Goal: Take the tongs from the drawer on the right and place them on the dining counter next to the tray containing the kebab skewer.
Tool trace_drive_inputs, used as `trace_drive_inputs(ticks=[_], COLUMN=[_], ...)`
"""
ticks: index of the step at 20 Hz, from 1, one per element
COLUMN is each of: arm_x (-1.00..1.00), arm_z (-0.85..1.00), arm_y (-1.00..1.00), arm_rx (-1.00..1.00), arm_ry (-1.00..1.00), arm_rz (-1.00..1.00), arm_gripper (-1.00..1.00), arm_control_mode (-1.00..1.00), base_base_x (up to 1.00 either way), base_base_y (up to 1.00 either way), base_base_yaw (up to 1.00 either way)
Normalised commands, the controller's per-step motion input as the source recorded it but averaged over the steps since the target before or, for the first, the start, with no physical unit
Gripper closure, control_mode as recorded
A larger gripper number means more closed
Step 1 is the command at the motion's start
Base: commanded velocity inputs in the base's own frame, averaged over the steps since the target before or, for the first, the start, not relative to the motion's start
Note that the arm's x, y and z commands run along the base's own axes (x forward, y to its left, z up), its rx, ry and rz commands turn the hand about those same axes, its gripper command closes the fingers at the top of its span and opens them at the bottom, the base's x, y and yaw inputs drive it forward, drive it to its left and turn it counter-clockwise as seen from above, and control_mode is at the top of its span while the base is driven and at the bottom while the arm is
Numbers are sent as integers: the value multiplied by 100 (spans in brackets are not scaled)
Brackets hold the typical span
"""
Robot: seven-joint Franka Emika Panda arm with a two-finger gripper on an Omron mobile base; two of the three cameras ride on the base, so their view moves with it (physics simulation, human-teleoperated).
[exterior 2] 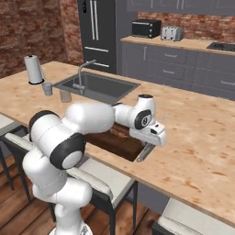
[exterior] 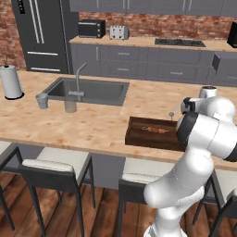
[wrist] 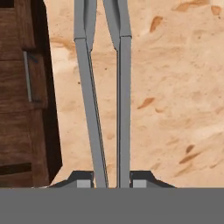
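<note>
Beige wood-look grain runs the length of the dining counter (exterior: 83, 122), and you have plenty on it besides your work: an inset grey sink (exterior: 90, 91) with its tap (exterior: 77, 78), a white paper-towel roll (exterior: 10, 82) at the far left end, and a small grey cup (exterior: 41, 100) near the sink's corner. In the left base view the arm's white elbow covers the right end of the dark brown tray (exterior: 152, 133), where the kebab skewer (exterior: 155, 130) lies lengthwise. Stools (exterior: 55, 171) stand under the counter's near edge.

Your gripper (wrist: 112, 181) is pinched on the tongs (wrist: 105, 96); in the hand view the two finger tips sit tight against the outer sides of the two thin grey arms. Those arms run straight away from the hand, long axis along the gripper's line, over bare countertop just beside the tray's rim (wrist: 46, 100) and roughly parallel to it. From the right base view the tongs (exterior 2: 143, 153) slant down from the hand toward the counter's near edge, close by the tray's end. You cannot tell whether they touch the surface.
</note>
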Motion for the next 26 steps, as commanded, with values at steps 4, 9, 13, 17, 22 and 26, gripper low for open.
trace_drive_inputs(ticks=[4,9,13,17,22,26], arm_x=[52,37,10,0,0,4], arm_z=[-21,-26,-24,-28,-28,-30], arm_y=[-45,-24,-5,-4,-5,4], arm_rx=[4,2,3,1,0,0], arm_ry=[0,-4,-14,-15,-16,-16], arm_rz=[0,0,0,0,0,-2], arm_gripper=[100,100,100,100,100,100], arm_control_mode=[-100,-100,-100,-100,-100,-100], base_base_x=[0,0,0,0,0,0], base_base_y=[0,0,0,0,0,0], base_base_yaw=[0,0,0,0,0,0])
